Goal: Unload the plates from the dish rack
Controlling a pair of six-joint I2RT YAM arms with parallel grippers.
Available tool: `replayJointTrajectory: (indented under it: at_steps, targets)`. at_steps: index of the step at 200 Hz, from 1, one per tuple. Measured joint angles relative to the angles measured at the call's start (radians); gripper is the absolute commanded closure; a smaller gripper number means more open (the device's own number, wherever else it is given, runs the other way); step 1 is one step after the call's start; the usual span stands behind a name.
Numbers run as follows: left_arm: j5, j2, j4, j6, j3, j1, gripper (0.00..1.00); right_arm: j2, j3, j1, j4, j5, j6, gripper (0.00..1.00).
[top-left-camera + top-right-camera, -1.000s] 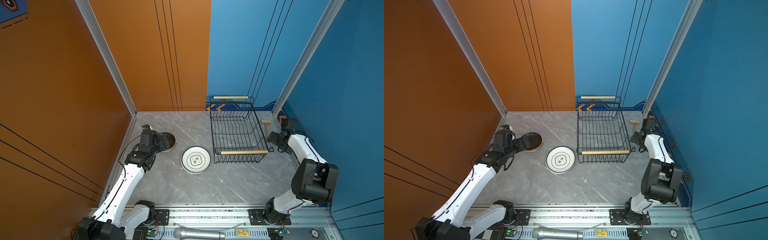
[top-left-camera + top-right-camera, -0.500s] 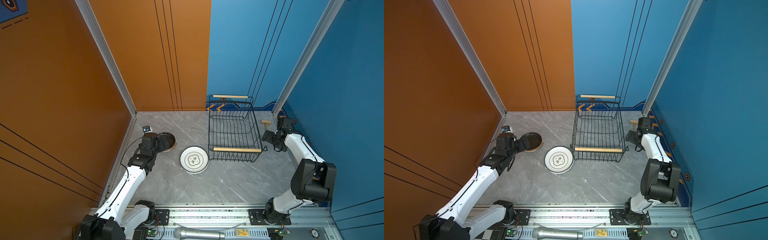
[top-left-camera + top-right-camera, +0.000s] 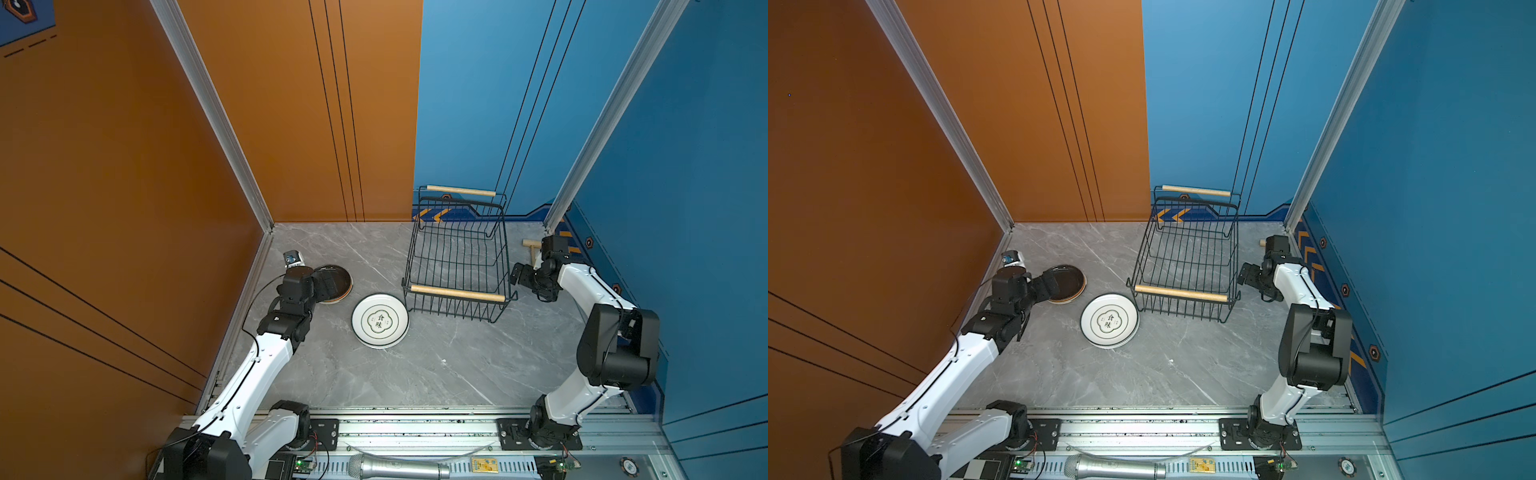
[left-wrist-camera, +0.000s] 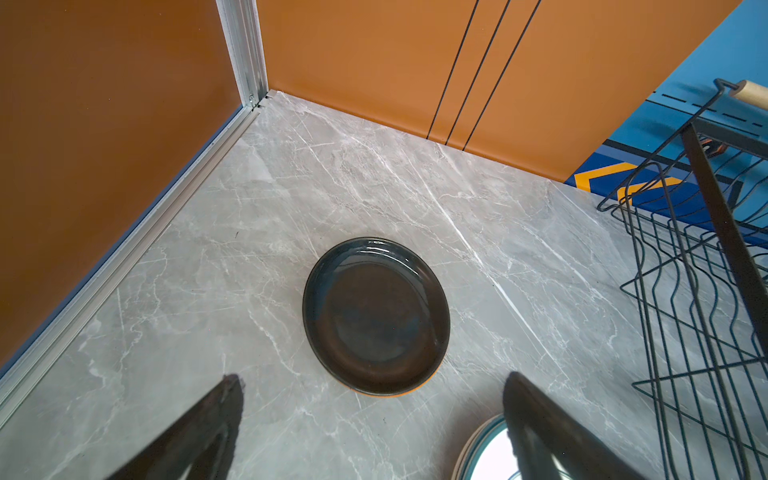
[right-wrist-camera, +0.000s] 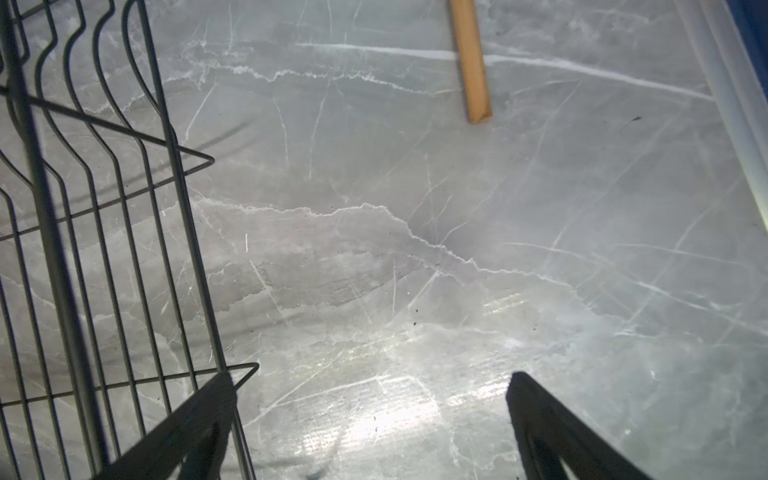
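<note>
Shifted leftward, the dish rack (image 3: 457,293) now sits empty, plates (image 3: 379,321) stacked in two piles beside it; left gripper (image 3: 330,284) and right gripper (image 3: 517,276) gape, holding nothing.

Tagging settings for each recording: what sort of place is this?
Most likely a staged robot test cell, not a kitchen: orange wall panels and blue wall panels in aluminium frames, two white robot arms mounted on a metal base rail, and a black wire dish rack on a grey marble-pattern tabletop.
</note>
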Motion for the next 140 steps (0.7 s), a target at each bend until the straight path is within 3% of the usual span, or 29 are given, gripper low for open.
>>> replayJointTrajectory:
  at_steps: [140]
  targets:
    - [-0.001,-0.040,0.017,0.012,-0.045,0.008,0.02,0.111,0.107,0.132,0.007,-0.137,-0.012,0.00]
